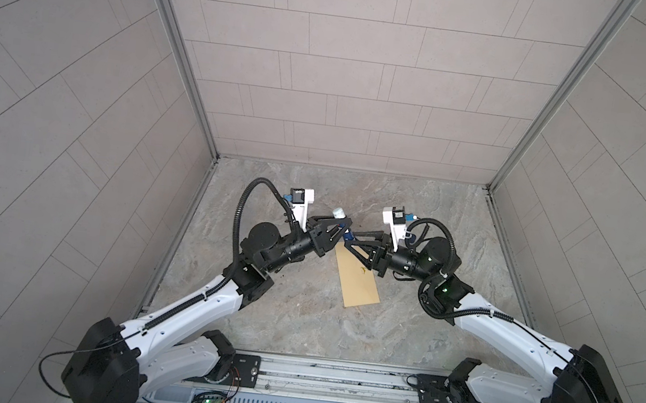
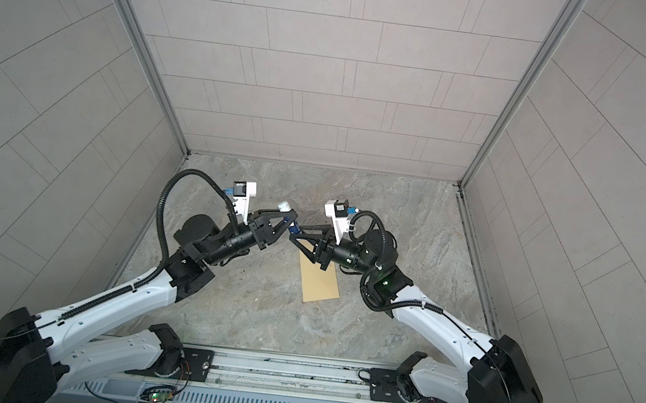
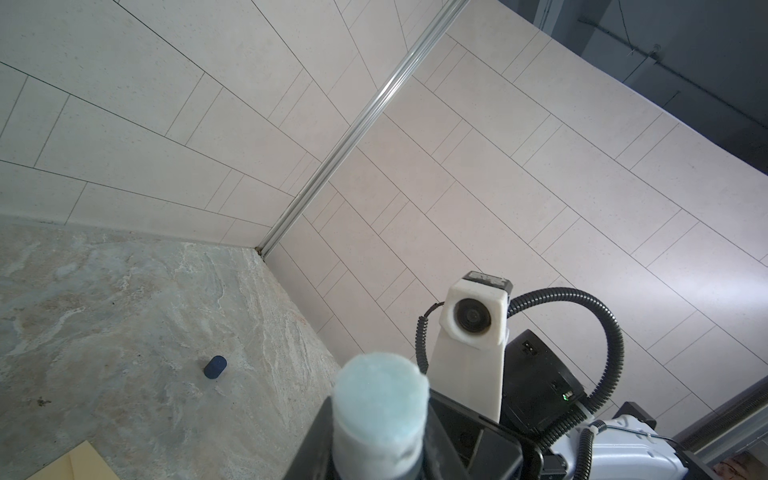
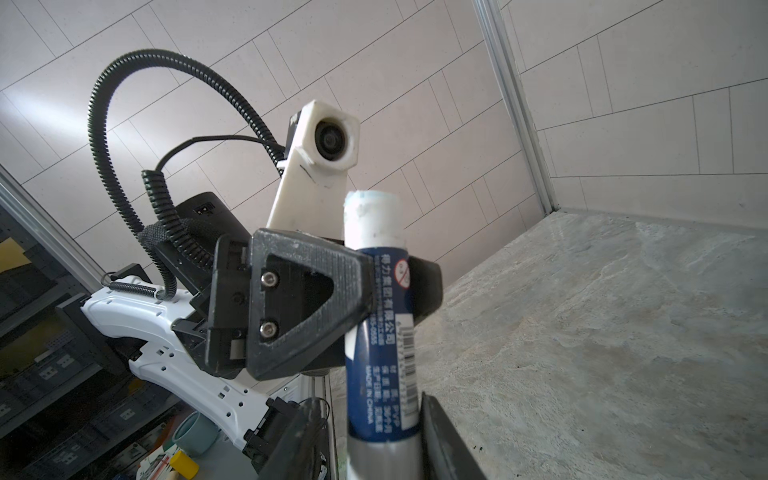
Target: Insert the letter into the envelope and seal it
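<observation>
Mid-seal: yellow-tan manila envelope (image 1: 360, 278) flat on bench (image 1: 298, 321) mid-frame, letter unseen, probably inside; left tool (image 1: 345, 224) clamped on uncapped blue glue stick (image 4: 380, 316), right tool (image 1: 349, 240) part-open round its base, grip unclear; gluing pending.

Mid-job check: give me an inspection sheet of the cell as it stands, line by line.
Surface: marbled tabletop, level, no spill seen.
Job's things: envelope lies flat, its far end beneath the right arm; letter not seen.
Clutter: dark blue cap lies loose on the tabletop.
Grippers: left gripper shut on an uncapped glue stick, held aloft; right gripper has its jaws either side of the stick's base, grip unclear.
Cables: corrugated conduit loops at each wrist, away from the jaws.
Surroundings: tiled walls; shelving and small items seen outside the cell.
</observation>
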Robot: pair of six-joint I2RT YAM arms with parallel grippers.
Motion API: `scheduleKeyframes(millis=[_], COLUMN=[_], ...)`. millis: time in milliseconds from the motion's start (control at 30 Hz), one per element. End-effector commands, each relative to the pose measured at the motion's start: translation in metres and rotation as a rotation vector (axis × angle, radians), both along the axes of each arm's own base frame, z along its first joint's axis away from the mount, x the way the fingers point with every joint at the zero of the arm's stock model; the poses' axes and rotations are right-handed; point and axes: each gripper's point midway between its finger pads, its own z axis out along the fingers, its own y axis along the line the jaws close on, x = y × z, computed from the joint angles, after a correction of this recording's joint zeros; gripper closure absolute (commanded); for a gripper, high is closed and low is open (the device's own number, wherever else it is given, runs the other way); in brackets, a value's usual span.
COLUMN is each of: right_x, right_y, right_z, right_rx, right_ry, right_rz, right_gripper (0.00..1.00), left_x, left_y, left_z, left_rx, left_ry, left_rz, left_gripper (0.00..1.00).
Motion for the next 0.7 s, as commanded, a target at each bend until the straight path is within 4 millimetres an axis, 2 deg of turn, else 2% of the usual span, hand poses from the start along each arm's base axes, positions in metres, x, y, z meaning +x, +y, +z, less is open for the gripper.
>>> scheduleKeyframes(millis=[0, 300, 467, 667], right_x=[-0.004, -0.004, -0.004, -0.001], right_y=[0.000, -0.001, -0.001, -0.005], right_z=[-0.006, -0.012, -0.010, -0.003], right_rx=[-0.009, -0.031, -0.028, -0.029], right_ry=[-0.002, 0.003, 0.000, -0.009], right_rz=[0.017, 0.014, 0.010, -0.029], right_gripper=[0.64, 0.67, 0.80, 0.91], left_x=[-0.005, -0.004, -0.003, 0.000], left_y=[0.003, 0.003, 0.002, 0.001], left_z=[0.028, 0.029, 0.026, 0.019], left_rx=[-0.048, -0.049, -0.045, -0.033], left_ry=[-0.073, -0.072, -0.065, -0.052], left_rz=[-0.006, -0.002, -0.003, 0.001], left_gripper=[1.00, 1.00, 1.00, 1.00])
